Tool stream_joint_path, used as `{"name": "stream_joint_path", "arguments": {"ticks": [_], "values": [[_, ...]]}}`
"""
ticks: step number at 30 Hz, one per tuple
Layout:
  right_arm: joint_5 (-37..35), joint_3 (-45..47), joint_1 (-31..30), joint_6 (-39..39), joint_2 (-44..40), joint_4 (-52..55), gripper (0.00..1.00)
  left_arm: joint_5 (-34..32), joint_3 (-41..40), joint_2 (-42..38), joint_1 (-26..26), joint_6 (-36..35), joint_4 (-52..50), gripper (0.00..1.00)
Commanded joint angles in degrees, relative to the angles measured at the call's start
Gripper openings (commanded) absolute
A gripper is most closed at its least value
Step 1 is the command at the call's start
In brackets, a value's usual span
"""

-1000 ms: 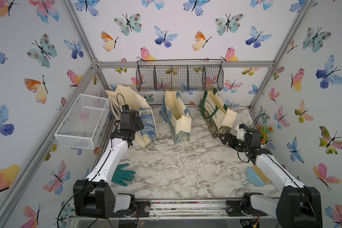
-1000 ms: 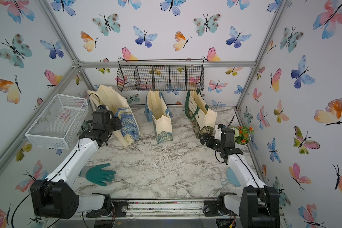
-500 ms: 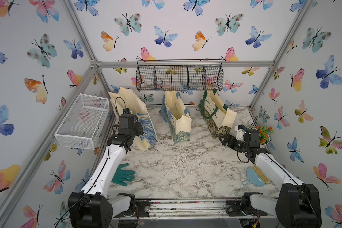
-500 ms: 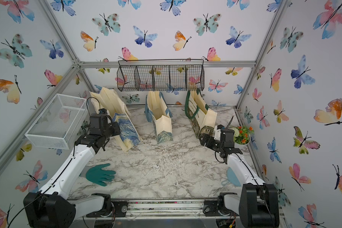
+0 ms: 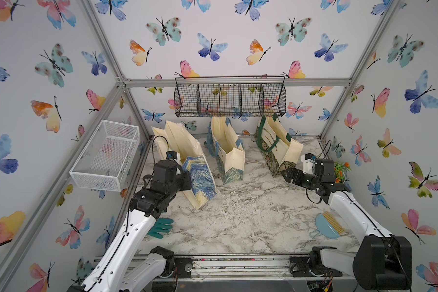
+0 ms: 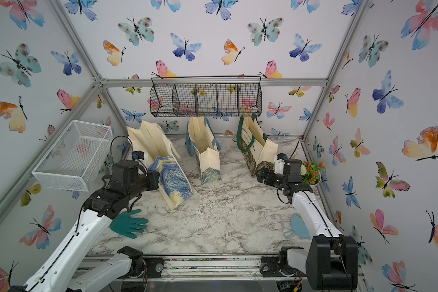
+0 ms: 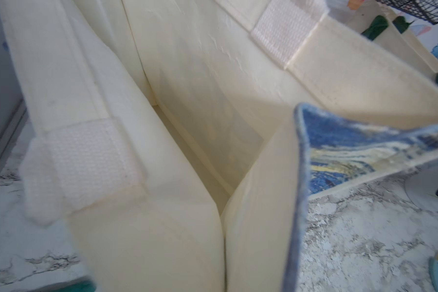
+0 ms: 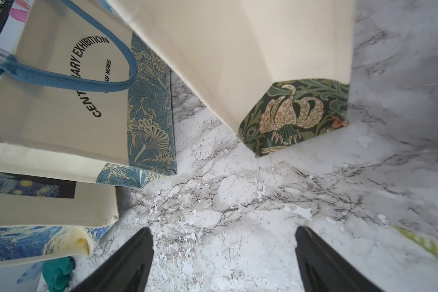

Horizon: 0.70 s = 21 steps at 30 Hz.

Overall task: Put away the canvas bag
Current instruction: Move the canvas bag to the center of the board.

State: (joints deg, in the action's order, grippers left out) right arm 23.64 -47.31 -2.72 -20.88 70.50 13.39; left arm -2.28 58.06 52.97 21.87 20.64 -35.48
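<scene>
fingers [image 8: 130, 257] of right gripper [image 8: 223, 228] — black wedges — splay over veined marble [image 8: 238, 199]

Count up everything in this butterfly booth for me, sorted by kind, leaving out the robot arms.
Canvas bags: 3 (starry-print bag, blue-handled bag, green-handled bag)
Wire baskets: 2 (black basket, white basket)
Green glove: 1
Blue brush: 1
Flower pot: 1
Total: 8

Matt cream canvas bag [image 5: 180, 141]; smooth marble-look table [image 5: 250, 215]; black metal wire basket [image 5: 230, 101].
</scene>
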Motion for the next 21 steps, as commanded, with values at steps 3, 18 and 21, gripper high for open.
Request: {"name": "stream_joint_path", "arguments": {"ticks": [3, 18, 21], "values": [[0.42, -5.49, -0.48, 3.68, 0.77, 5.23, 0.93, 1.25, 1.33, -4.21, 6.71, 6.55, -4.06, 0.00], [3.50, -13.44, -1.45, 6.65, 2.80, 10.51, 0.94, -0.30, 1.60, -8.61, 22.10, 15.48, -10.49, 0.00], [3.95, -14.26, -2.40, 6.30, 2.54, 10.69, 0.94, -1.50, 2.31, -8.50, 25.35, 17.19, -11.80, 0.00]]}}
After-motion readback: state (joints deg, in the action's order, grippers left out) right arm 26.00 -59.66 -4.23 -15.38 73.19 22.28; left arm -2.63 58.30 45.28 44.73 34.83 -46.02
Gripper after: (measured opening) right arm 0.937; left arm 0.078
